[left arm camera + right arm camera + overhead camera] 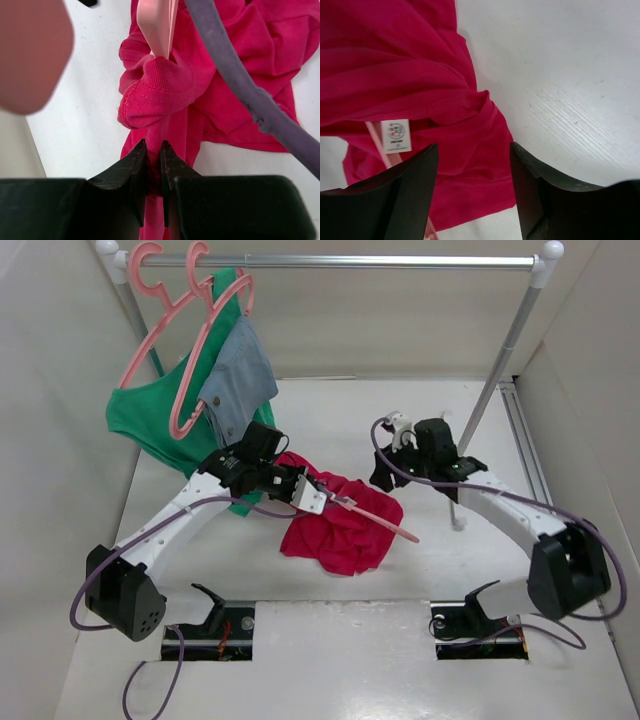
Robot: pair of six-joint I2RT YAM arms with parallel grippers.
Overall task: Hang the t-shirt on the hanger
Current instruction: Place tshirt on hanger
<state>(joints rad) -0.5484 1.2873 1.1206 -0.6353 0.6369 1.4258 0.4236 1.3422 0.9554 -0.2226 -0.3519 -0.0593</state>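
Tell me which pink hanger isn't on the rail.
The hanger poking out of the red t-shirt; the other two hang from the rail.

White walls (420, 320) enclose a white table (330, 660) under a metal rail (400, 260).

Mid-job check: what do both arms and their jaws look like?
Left arm and right arm match: white link shells, black joint housings and wrists. A purple cable loops along each. Jaws are matte black, tapered wedges, no markings visible.

The t-shirt (345, 535) heaped on table (330, 660) centre, hanger (388, 522) across it poking out right, rail (380, 260) behind, hung clothes (150, 425) at rail's left end.
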